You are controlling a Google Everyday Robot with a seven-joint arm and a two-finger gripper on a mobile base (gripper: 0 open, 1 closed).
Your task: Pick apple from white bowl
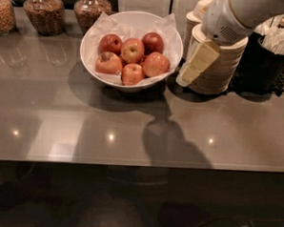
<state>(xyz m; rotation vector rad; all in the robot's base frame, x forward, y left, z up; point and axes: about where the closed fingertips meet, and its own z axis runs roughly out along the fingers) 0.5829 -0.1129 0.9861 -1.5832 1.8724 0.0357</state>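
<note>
The white bowl [94, 60], wide, glossy and lined with crinkled white paper, stands on the grey counter at the back centre. It holds several apples. The apple [156, 63], the largest and smooth orange-red, lies at the bowl's right front. A dark red apple [153, 41] sits behind it, and smaller apples with yellow patches lie to its left. My gripper [186, 78], cream-coloured on a white arm, hangs tilted down-left just right of the bowl's rim. It is in front of the stacked bowls, above the counter, and holds nothing.
Two stacks of small cream disposable bowls [225, 72] stand right of the white bowl. A black holder with white straws [274, 50] is at the far right. Glass jars [42, 12] line the back left. The counter's front edge [130, 163] runs across the lower middle.
</note>
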